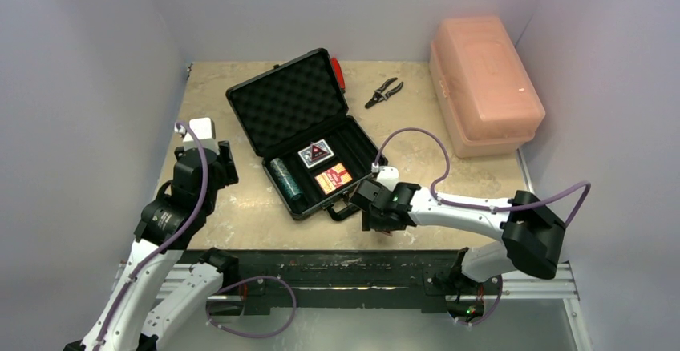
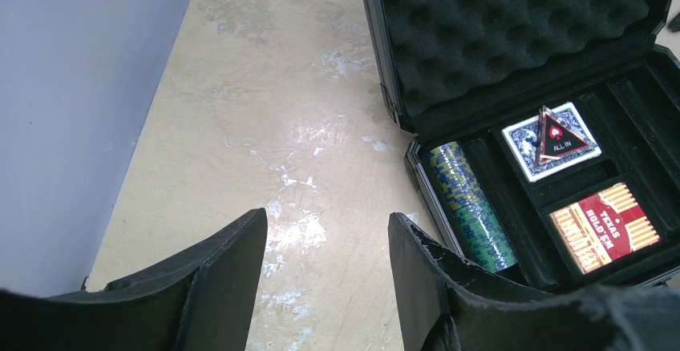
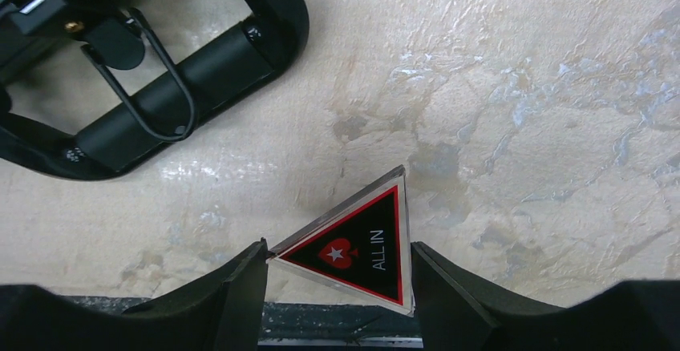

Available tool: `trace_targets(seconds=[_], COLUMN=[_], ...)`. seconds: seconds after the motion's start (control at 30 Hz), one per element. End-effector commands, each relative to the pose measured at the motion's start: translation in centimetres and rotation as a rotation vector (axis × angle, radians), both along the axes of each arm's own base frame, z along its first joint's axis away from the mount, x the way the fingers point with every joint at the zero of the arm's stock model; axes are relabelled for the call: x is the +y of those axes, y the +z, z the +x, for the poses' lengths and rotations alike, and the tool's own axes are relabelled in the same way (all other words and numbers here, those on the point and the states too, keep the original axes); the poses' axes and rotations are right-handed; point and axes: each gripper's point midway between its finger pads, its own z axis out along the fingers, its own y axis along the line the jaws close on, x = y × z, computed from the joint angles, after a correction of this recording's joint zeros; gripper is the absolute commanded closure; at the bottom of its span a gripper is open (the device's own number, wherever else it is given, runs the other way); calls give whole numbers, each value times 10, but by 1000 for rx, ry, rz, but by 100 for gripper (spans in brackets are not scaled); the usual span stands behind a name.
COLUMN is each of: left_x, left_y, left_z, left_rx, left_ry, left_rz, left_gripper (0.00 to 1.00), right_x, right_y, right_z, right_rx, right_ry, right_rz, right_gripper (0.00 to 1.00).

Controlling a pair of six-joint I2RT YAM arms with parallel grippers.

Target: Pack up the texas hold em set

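The black briefcase (image 1: 285,98) lies open mid-table, foam lid tilted back. In its tray sit a teal chip roll (image 1: 283,176) (image 2: 469,207), an orange-red deck (image 1: 333,179) (image 2: 605,227) and a blue deck (image 2: 525,139) with a red-black triangle (image 2: 559,136) on top. A second "ALL IN" triangle (image 3: 357,247) is pinched between the fingers of my right gripper (image 3: 337,267) (image 1: 377,215), just in front of the case handle (image 3: 172,98) near the table's front edge. My left gripper (image 2: 327,231) (image 1: 220,163) hangs open over bare table left of the case.
A large pink plastic box (image 1: 485,86) stands at the back right. Pliers (image 1: 385,93) and a red-handled tool (image 1: 338,73) lie behind the case. Grey walls close in on three sides.
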Motion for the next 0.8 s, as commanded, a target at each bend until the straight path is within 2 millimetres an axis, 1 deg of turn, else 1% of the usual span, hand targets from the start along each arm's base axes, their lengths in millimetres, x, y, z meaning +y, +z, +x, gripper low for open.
trace_targets(seconds=[0.0, 0.17, 0.37, 0.57, 0.7, 0.77], left_x=[4, 4, 5, 5, 3, 2], left_y=[4, 5, 7, 10, 11, 11], left_z=[0, -1, -2, -4, -4, -3], left_rx=[-16, -25, -35, -51, -52, -50], left_ry=[12, 10, 13, 10, -1, -8], left_rz=[11, 7, 3, -6, -14, -17], left_gripper=[43, 43, 43, 43, 43, 43], right_x=[7, 22, 36, 49, 61, 68], right_y=[26, 48, 87, 130, 153, 161], right_z=[11, 19, 29, 43, 55, 64], right_rx=[-46, -85, -148, -221, -266, -286], right_ry=[-17, 11, 20, -24, -79, -118], right_rz=[30, 85, 176, 256, 311, 321], right_gripper=[100, 100, 100, 100, 100, 100])
